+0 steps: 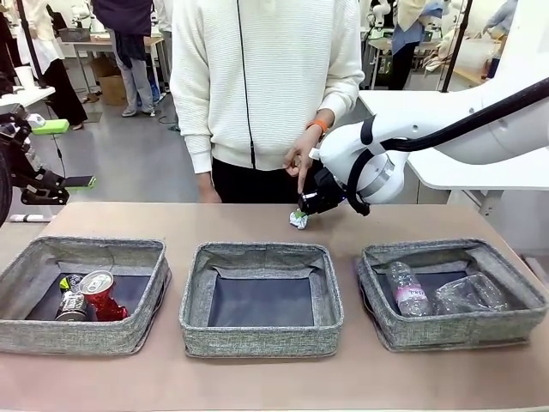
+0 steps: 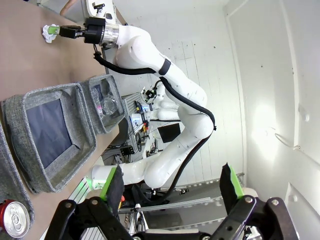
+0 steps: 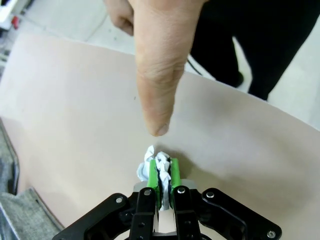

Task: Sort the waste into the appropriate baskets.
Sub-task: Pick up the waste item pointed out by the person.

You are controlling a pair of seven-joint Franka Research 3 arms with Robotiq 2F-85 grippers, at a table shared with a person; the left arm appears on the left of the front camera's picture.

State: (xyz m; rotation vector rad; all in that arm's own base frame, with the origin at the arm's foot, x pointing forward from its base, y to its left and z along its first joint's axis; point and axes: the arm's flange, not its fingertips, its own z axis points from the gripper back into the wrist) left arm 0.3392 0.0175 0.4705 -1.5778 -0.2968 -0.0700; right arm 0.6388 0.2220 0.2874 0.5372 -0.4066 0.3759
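At the table's far middle, my right gripper is shut on the crumpled white paper ball, which rests on the tabletop. The person's finger points down just above the ball. The left basket holds the crushed red can and a silver-dark can. The middle basket has a bare dark bottom. In the right basket lie the clear bottle and the plastic cup. My left gripper is open, with nothing between its fingers.
The person stands at the far edge, their hand pointing down right beside my right wrist. The three baskets line the near half of the table. Bare tabletop runs behind them.
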